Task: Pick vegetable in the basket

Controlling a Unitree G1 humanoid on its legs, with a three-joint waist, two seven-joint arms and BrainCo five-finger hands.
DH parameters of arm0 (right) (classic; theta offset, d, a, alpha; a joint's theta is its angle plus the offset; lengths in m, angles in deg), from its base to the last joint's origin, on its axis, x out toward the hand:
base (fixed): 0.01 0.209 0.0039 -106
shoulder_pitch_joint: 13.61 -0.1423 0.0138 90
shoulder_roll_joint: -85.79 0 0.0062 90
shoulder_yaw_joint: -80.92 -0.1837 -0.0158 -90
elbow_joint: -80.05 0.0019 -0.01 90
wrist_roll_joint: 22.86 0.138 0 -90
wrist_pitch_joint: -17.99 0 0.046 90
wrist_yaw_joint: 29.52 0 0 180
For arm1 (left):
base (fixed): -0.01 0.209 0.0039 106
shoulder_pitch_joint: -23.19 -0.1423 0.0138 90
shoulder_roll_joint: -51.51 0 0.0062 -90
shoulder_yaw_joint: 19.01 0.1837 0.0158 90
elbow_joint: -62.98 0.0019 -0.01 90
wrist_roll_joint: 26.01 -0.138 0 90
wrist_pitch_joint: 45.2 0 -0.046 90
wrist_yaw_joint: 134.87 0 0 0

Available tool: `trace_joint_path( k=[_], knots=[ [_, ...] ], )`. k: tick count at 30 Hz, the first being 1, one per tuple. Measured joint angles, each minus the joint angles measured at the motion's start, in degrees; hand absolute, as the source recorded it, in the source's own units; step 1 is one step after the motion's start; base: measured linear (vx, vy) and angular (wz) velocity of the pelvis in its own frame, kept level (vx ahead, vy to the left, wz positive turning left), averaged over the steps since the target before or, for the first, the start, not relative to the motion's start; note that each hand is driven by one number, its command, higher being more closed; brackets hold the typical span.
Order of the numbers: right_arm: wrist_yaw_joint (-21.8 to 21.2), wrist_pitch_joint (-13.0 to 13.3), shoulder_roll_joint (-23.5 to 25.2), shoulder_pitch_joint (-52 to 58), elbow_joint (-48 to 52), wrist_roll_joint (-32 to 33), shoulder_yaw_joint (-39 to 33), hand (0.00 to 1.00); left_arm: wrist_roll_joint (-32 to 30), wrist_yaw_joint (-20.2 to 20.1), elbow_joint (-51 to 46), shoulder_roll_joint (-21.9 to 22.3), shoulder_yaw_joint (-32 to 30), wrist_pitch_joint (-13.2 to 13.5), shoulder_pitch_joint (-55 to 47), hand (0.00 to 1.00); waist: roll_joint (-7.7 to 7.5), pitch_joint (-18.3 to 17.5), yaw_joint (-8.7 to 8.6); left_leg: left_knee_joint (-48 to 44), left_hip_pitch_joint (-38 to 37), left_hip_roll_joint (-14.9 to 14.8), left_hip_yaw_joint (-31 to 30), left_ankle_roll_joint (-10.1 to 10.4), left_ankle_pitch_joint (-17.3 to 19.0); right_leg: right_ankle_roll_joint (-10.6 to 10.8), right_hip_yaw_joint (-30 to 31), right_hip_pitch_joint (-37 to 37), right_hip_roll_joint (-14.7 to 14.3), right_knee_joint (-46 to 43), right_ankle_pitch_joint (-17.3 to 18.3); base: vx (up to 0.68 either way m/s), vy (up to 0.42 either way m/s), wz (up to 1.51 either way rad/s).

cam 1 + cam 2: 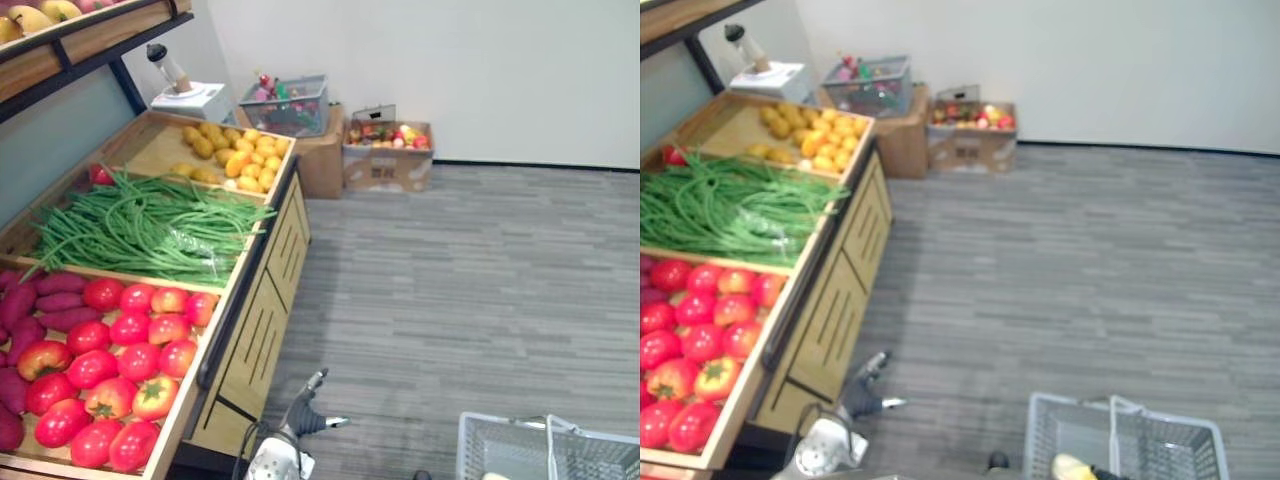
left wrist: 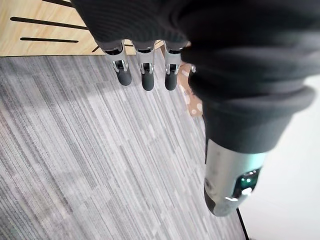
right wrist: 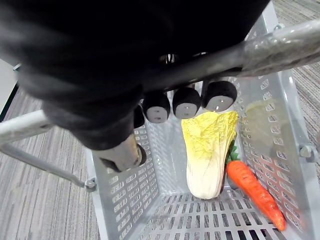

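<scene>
A wooden display surface point(image 1: 262, 340) carries green beans point(image 1: 140, 225) and tomatoes point(image 1: 120, 350). Beside it hangs a grey basket point(image 3: 125, 195), its handle point(image 3: 280, 42) clamped in the curled fingers point(image 3: 187, 102) of the right hand point(image 3: 100, 75). On the basket's bottom, a cabbage point(image 3: 207, 155) and a carrot point(image 3: 252, 190) lie side by side, beneath those fingers and clear of them. The left hand point(image 2: 200, 50) hangs with its fingers point(image 2: 147, 75) straight and slightly apart.

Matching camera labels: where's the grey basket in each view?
Left eye view: basket in the bottom right corner.
Right eye view: basket at the bottom, right of centre.
Left wrist view: left hand over carpet, beside the wooden stand.
Right wrist view: basket under the right hand, which grips its handle; cabbage, carrot inside.
Shared landmark: grey striped carpet.
</scene>
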State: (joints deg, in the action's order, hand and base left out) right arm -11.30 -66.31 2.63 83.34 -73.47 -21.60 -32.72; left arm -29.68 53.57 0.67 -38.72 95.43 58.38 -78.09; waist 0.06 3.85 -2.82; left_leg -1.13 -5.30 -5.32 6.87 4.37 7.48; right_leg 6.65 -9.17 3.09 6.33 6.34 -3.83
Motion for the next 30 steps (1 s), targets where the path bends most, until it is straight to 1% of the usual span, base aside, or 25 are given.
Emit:
trace_joint_path(
  k=[2, 4, 5, 6, 7, 8, 9, 11, 12, 13, 14, 15, 16, 18, 22, 24, 27, 30],
  knots=[
    [0.0, 0.0, 0.0, 0.1, 0.0, 0.0, 0.1, 1.0, -1.3, -0.1, 3.1, 0.1, -0.1, 0.0, 0.3, 0.0, -0.02, 0.0, -0.03, 0.1, 0.0, -0.1, 0.1, 0.0, 0.0, 0.0, 0.1, -0.1, -0.1, 0.0, 0.0, -0.01, -0.002, -0.02],
    [-0.1, 0.0, 0.0, 0.2, 0.0, -0.1, 0.6, 1.0, -3.1, -0.3, 9.4, 0.5, -0.5, -0.2, 1.4, 0.0, 0.0, -0.1, -0.05, 0.1, -0.2, -0.1, 0.1, 0.0, 0.0, 0.0, 0.1, 0.0, -0.1, 0.0, 0.0, 0.0, 0.0, 0.0],
    [0.0, 0.0, 0.0, 0.2, -0.1, -0.2, 1.1, 1.0, -4.4, -0.4, 14.9, 1.1, -1.4, -0.5, 2.5, 0.0, 0.07, -0.1, -0.06, 0.1, -0.3, -0.1, 0.2, 0.0, 0.0, 0.0, 0.2, 0.0, -0.1, 0.0, 0.0, 0.03, 0.004, -0.03],
    [-0.1, 0.0, 0.0, 0.1, -0.2, -0.3, 1.6, 1.0, -6.9, 0.0, 20.5, 2.1, -3.8, -1.5, 3.7, 0.0, 0.06, -0.1, -0.06, 0.1, -0.4, -0.1, 0.2, 0.0, 0.0, 0.0, 0.2, 0.2, -0.1, 0.0, 0.0, 0.0, 0.0, 0.0],
    [-0.2, 0.0, 0.0, 0.1, -0.3, -0.4, 1.7, 1.0, -8.2, 0.3, 23.3, 2.6, -5.0, -2.0, 4.4, 0.0, 0.03, -0.1, -0.05, 0.2, -0.6, -0.1, 0.2, 0.0, 0.0, 0.0, 0.2, 0.3, -0.1, 0.0, 0.0, 0.0, 0.0, 0.0],
    [-0.4, 0.0, 0.1, 0.1, -0.4, -1.2, 1.7, 1.0, -11.1, 0.9, 28.3, 3.3, -7.5, -3.0, 5.5, 0.0, -0.05, -0.1, -0.05, 0.4, -0.9, 0.0, 0.3, 0.0, 0.0, 0.0, 0.2, 0.4, -0.1, 0.0, 0.0, 0.0, 0.0, 0.0],
    [-0.7, 0.0, 0.1, 0.1, -0.4, -1.3, 1.7, 1.0, -12.0, 1.2, 30.4, 3.6, -8.7, -3.5, 5.8, 0.0, -0.11, -0.1, -0.08, 0.5, -1.0, 0.0, 0.3, 0.0, 0.0, 0.0, 0.3, 0.5, -0.1, 0.0, 0.0, 0.0, 0.0, 0.0],
    [-1.4, 0.0, 0.1, 0.0, -1.2, -1.4, 1.7, 1.0, -15.0, 2.5, 36.9, 4.2, -13.9, -5.7, 6.8, 0.0, -0.29, -0.2, -0.07, 0.8, -1.6, 0.1, 0.4, 0.0, 0.0, 0.0, 0.3, 0.9, -0.1, -0.2, 0.0, 0.0, 0.0, 0.0],
    [-1.5, 0.0, 0.1, -0.1, -1.7, -1.4, 1.6, 1.0, -15.7, 2.6, 37.9, 4.3, -15.1, -6.5, 7.0, 0.0, -0.33, -0.2, -0.06, 0.9, -1.9, 0.1, 0.4, 0.0, 0.0, 0.0, 0.3, 1.2, -0.1, -0.2, 0.0, 0.0, 0.0, 0.0],
    [-2.0, 0.0, 0.1, 0.0, -2.5, -1.3, 1.5, 1.0, -17.4, 2.6, 39.6, 4.3, -17.5, -7.9, 6.9, 0.0, -0.84, -0.4, 0.03, 0.9, -2.0, 0.0, 0.4, 0.0, 0.0, 0.0, 0.2, 1.2, -0.1, -0.2, 0.0, 0.0, 0.0, 0.0],
    [-2.5, -0.2, 0.3, -0.1, -2.7, -1.3, 1.4, 1.0, -18.7, 2.7, 40.1, 4.3, -19.4, -9.3, 6.7, 0.0, -0.9, -0.5, 0.12, 0.9, -2.0, 0.1, 0.5, 0.0, 0.0, 0.0, 0.3, 1.2, 0.0, -0.1, 0.0, 0.0, 0.0, 0.0],
    [-2.6, -0.2, 0.4, -0.1, -2.7, -1.3, 1.4, 1.0, -19.3, 2.7, 40.2, 4.3, -20.4, -9.8, 6.5, 0.0, -1.11, -0.4, 0.09, 0.9, -2.0, 0.1, 0.5, 0.0, 0.0, 0.0, 0.3, 1.2, 0.0, 0.0, 0.0, 0.0, 0.0, 0.0],
    [-2.9, -0.2, 0.8, 0.2, -2.8, -1.2, 0.5, 1.0, -20.0, 2.7, 40.7, 4.4, -22.3, -10.8, 6.0, 0.0, -1.43, -0.5, 0.1, 0.9, -2.0, 0.1, 0.6, 0.0, 0.0, 0.0, 0.4, 1.2, 0.0, 0.0, 0.0, 0.0, 0.0, 0.0],
    [-3.6, -0.2, 1.2, 0.5, -3.0, -1.0, -0.8, 1.0, -19.9, 2.6, 40.7, 4.8, -25.2, -11.7, 5.3, 0.0, -1.58, -0.6, 0.08, 1.0, -2.0, 0.1, 0.8, 0.0, 0.0, 0.0, 0.5, 1.2, 0.0, 0.0, 0.0, -0.01, 0.003, -0.03],
    [-4.9, -0.1, 1.1, 0.7, -4.3, 2.3, -2.2, 1.0, -18.8, 2.2, 41.4, 5.8, -30.1, -12.5, 4.2, 0.0, -1.36, -0.7, 0.11, 1.0, -2.1, 0.0, 1.9, 0.1, 0.1, 0.0, 1.3, 1.1, -0.1, 0.0, 0.0, -0.01, 0.001, -0.1],
    [-5.4, -0.1, 1.1, 1.3, -4.7, 3.8, -3.9, 1.0, -16.4, 1.8, 42.4, 6.6, -32.1, -12.6, 4.2, 0.0, -1.3, -0.7, 0.07, 1.0, -2.1, -0.1, 1.9, 0.2, 0.1, 0.0, 1.3, 1.1, -0.2, 0.0, 0.0, 0.0, 0.0, 0.0],
    [-6.5, -0.2, 1.1, 2.3, -5.0, 4.0, -5.8, 1.0, -14.2, 1.3, 42.8, 7.2, -33.6, -12.5, 4.1, 0.0, -1.17, -0.7, 0.12, 1.1, -2.2, -0.1, 1.9, 0.2, 0.1, 0.0, 1.3, 1.1, -0.2, 0.0, 0.0, 0.0, 0.0, 0.0],
    [-6.9, -0.2, 1.2, 2.9, -5.5, 4.3, -5.8, 1.0, -12.4, 1.2, 43.0, 7.4, -33.7, -12.5, 4.0, 0.0, -1.02, -0.7, 0.06, 1.0, -2.2, -0.1, 1.8, 0.2, 0.1, 0.0, 1.2, 1.1, -0.2, 0.0, 0.0, 0.0, 0.0, 0.0]
  ],
)
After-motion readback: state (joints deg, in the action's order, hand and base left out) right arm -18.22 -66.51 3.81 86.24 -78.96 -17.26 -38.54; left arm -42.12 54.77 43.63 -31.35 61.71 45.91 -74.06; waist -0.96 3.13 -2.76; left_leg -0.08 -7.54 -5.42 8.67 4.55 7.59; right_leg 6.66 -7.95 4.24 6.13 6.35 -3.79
